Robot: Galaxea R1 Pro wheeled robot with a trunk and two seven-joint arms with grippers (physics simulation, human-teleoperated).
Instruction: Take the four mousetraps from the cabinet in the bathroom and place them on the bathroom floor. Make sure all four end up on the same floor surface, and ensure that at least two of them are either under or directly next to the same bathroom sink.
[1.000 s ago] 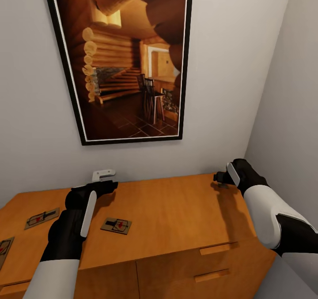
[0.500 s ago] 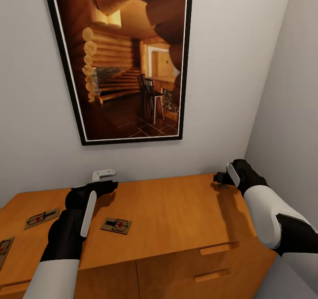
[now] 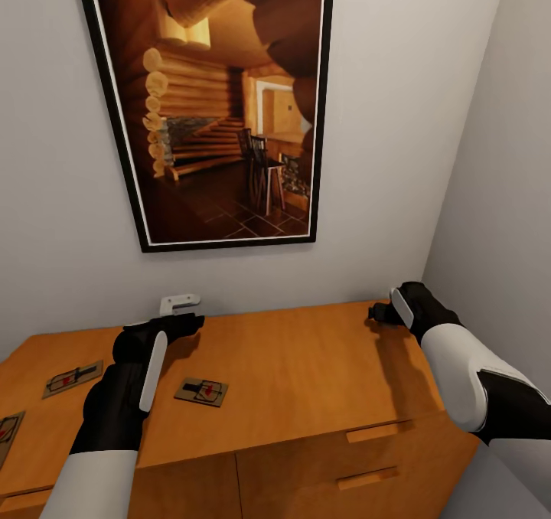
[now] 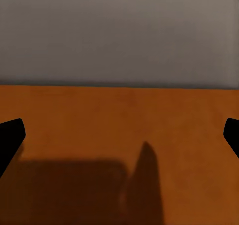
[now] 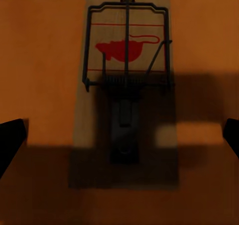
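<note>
The orange-brown cabinet point(image 3: 306, 366) stands against the wall. On its top lie three mousetraps: one near the front point(image 3: 201, 391), one further left point(image 3: 73, 379) and one cut off by the picture's left edge point(image 3: 6, 431). My left gripper point(image 3: 187, 324) hovers open over bare cabinet top behind the front trap; the left wrist view shows its gripper point(image 4: 119, 138) with both fingertips wide apart over bare wood. My right gripper point(image 3: 380, 312) is at the cabinet's back right corner. In the right wrist view the gripper point(image 5: 119, 140) is open above a fourth mousetrap point(image 5: 127, 60) with a red mouse print.
A large framed picture point(image 3: 214, 106) hangs on the grey wall above the cabinet. A small white bracket point(image 3: 180, 302) sits at the wall behind my left gripper. The side wall point(image 3: 505, 197) stands close beside my right arm. Drawer handles point(image 3: 371, 432) face me.
My right gripper has shifted slightly down and to the left in the head view and now covers the trap beneath it there. The left arm and the traps have not moved.
</note>
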